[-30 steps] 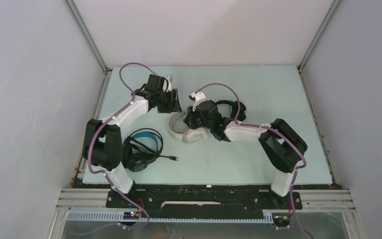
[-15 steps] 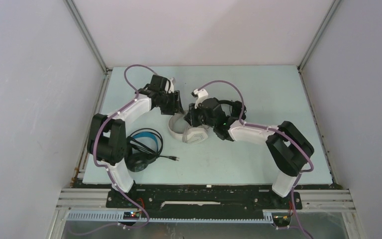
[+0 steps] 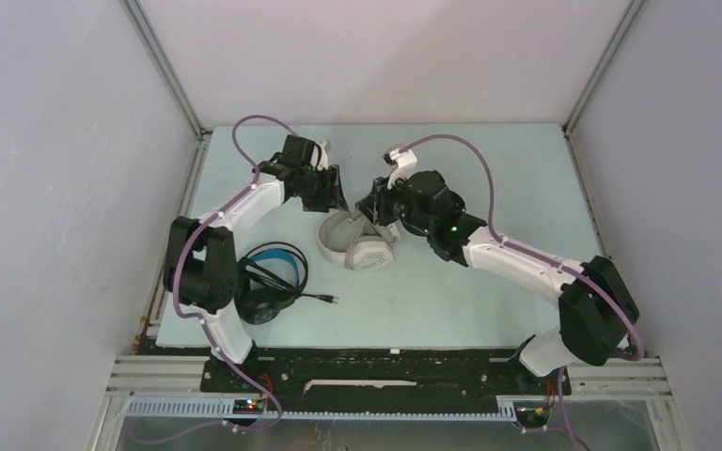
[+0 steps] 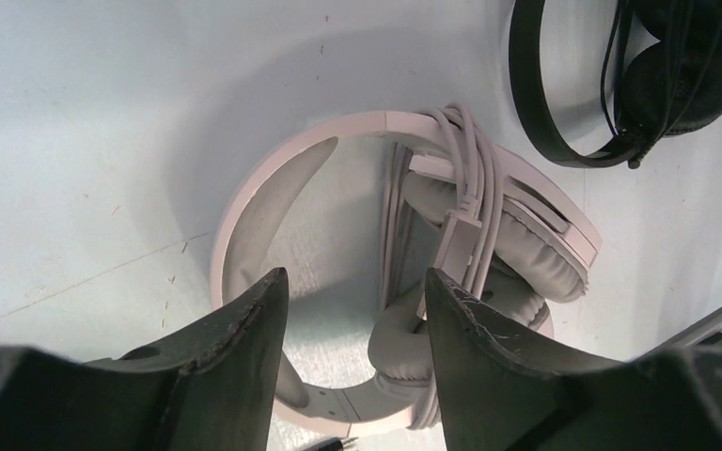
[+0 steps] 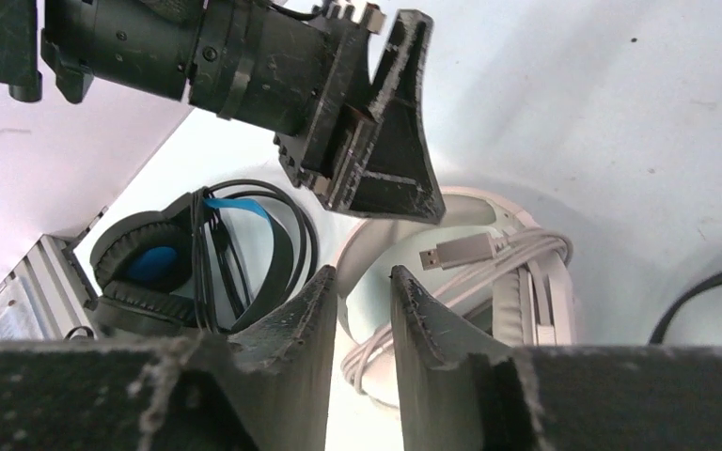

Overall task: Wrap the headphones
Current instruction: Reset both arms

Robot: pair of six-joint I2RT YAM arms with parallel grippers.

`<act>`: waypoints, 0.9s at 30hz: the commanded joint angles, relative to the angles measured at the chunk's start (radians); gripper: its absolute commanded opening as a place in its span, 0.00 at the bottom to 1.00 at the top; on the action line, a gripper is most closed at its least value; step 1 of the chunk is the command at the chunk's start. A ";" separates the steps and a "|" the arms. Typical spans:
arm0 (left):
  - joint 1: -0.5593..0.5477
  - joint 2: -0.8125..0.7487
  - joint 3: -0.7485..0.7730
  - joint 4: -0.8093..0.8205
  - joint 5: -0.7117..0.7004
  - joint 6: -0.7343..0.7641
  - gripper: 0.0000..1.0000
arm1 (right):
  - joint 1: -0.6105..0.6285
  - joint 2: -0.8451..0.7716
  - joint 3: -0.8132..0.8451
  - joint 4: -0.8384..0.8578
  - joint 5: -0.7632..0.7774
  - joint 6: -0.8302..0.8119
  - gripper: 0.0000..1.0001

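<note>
The white headphones (image 3: 353,244) lie flat mid-table with their grey cable (image 4: 475,178) wound round the ear cups and the USB plug (image 5: 456,252) lying loose on top. Just above their headband hovers my left gripper (image 3: 336,199) (image 4: 353,274), open and holding nothing. My right gripper (image 3: 373,209) (image 5: 362,270) hangs over their far side, its jaws a narrow gap apart with nothing between them. The black headphones with the blue headband (image 3: 273,277) (image 5: 155,263) lie at the near left, cord bundled. The thin black headphones (image 4: 620,85) lie to the right of the white pair, under my right arm in the top view.
The black pair's jack plug (image 3: 334,300) trails onto the mat toward the middle. Grey walls close in the light mat (image 3: 489,301) on the left, the back and the right. My two grippers hang close together, the left fingers (image 5: 390,160) right in front of the right wrist camera.
My right gripper has lifted off the white ear cups and drawn back toward the far side, its jaws parting a little. The left gripper has stayed almost still over the headband.
</note>
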 commanded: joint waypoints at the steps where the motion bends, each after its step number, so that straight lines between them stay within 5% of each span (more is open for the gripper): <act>1: 0.001 -0.118 0.088 -0.057 -0.028 0.032 0.59 | -0.009 -0.133 0.006 -0.129 0.022 -0.022 0.34; 3: 0.001 -0.166 0.112 -0.090 -0.039 0.043 0.60 | -0.013 -0.203 0.005 -0.201 0.037 -0.026 0.50; 7: 0.000 -0.304 0.135 -0.122 -0.057 0.067 0.63 | -0.015 -0.344 0.004 -0.358 0.099 -0.040 0.98; 13: -0.001 -0.542 0.139 -0.130 -0.085 0.062 0.67 | -0.016 -0.558 0.021 -0.493 0.193 -0.084 0.99; 16: -0.001 -0.645 0.115 -0.115 -0.091 0.052 0.99 | -0.015 -0.654 0.032 -0.565 0.235 -0.076 1.00; 27: -0.001 -0.940 -0.109 -0.059 -0.126 0.001 1.00 | -0.016 -0.908 0.031 -0.832 0.386 0.066 1.00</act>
